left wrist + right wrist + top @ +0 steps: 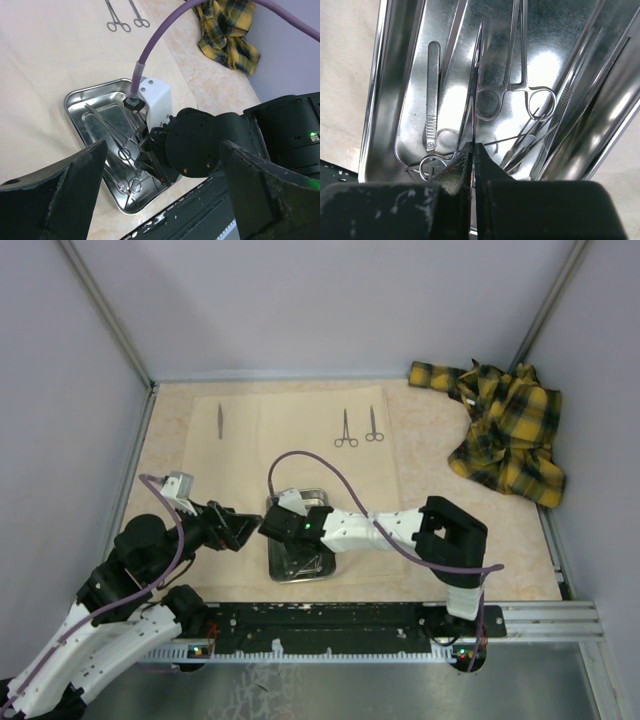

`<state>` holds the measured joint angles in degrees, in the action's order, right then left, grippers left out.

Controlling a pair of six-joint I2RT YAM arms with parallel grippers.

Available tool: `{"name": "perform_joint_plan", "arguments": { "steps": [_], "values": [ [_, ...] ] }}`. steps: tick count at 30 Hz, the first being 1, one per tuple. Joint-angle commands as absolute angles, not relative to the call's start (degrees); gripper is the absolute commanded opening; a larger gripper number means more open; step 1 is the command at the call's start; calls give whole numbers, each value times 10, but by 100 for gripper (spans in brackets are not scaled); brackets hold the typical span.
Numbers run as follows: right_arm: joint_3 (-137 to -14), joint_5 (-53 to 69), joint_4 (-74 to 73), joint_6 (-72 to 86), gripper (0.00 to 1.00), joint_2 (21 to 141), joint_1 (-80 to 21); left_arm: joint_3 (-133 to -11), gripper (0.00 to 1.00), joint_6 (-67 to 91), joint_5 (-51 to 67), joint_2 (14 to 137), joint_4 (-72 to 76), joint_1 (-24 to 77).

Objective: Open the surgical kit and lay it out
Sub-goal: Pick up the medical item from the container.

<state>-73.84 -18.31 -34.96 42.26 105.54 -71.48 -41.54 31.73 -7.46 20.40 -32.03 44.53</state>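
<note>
A pale beige cloth wrap (240, 455) of matte woven fabric is spread flat on the marbled cream table (450, 500). On its near part stands a shiny rectangular steel tray (295, 568) with rounded corners and a raised rim. Its long axis runs from the arms toward the far wall. Thin, mirror-bright metal instruments are heaped in it, mostly lengthwise. Among them are a flat blade-type steel handle (433, 95), a broad-ringed steel clamp (515, 75) and long steel tweezers (570, 100) lying against the right wall.

The right gripper (471, 150) is lowered into the tray. Its fingers are pressed together on the slim shaft of a ring-handled steel forceps (476, 85). That forceps points almost straight away from the gripper, with its tip far and one finger ring showing just left of the fingers. The left gripper (248, 530) hovers just left of the tray with its black fingers spread wide apart, and nothing is held in it.

Farther along the wrap, well apart from the tray, three pieces are laid out. Straight thin tweezers (220, 420) lie on the left. A larger ring-handled clamp (346, 428) and a smaller ring-handled clamp (374, 424) lie side by side on the right. All three have their long axes toward the far wall, and the clamps' rings are nearest the arms. A crumpled yellow-and-black plaid cloth (510, 430) lies at the table's far right, off the wrap.
</note>
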Motion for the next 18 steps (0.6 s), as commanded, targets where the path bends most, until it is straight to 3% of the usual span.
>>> {"name": "perform_joint_plan", "arguments": {
  "steps": [1, 10, 18],
  "values": [
    [-737, -216, -338, 432, 0, 1008, -720, -428, 100, 318, -76, 197, -319, 447],
    [-745, -213, -344, 418, 0, 970, -695, -431, 99, 316, -77, 196, -319, 447],
    [-772, -174, -345, 371, 0, 952, -608, -438, 99, 311, -82, 195, -325, 447]
  ]
}}
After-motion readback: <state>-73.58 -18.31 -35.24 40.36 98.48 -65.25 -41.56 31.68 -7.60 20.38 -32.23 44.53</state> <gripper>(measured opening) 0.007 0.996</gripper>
